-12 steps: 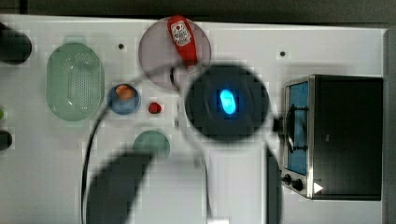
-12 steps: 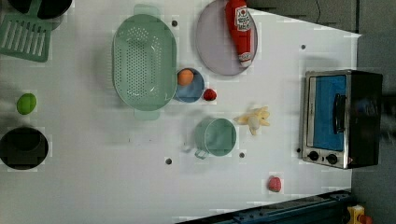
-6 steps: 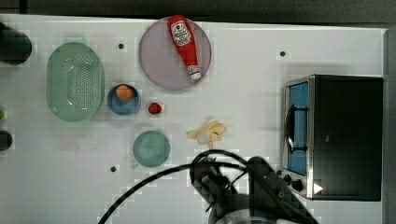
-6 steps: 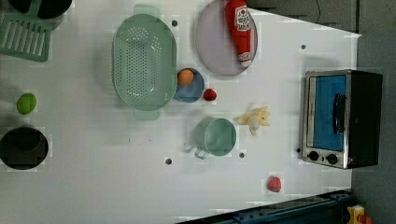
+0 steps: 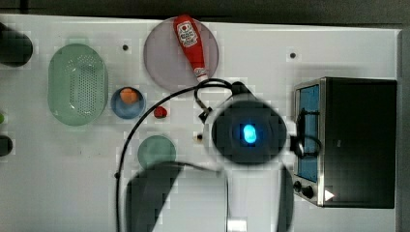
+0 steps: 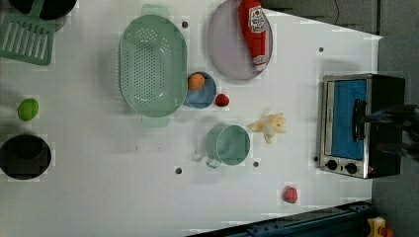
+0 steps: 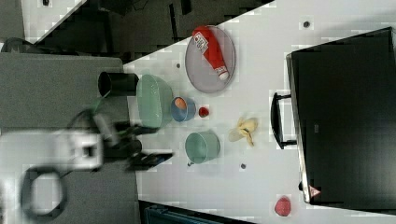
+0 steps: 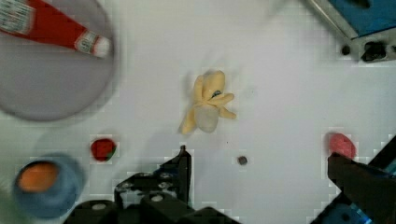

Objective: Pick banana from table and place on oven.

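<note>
Gripper (image 8: 257,163) wide apart above bench (image 6: 99,187). Banana (image 8: 208,107) lies free between mint cup (image 6: 228,144) and oven (image 6: 358,126). Centre over whitish middle, descend straight, avoid splayed peel strips.

Ketchup bottle (image 6: 255,30) on grey plate (image 6: 228,58), green colander (image 6: 152,66), teal cup (image 6: 229,144).

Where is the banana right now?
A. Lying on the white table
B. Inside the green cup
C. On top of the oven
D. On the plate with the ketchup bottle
A. The banana lies on the bare white table, between the green cup and the oven, with nothing holding it.
</note>
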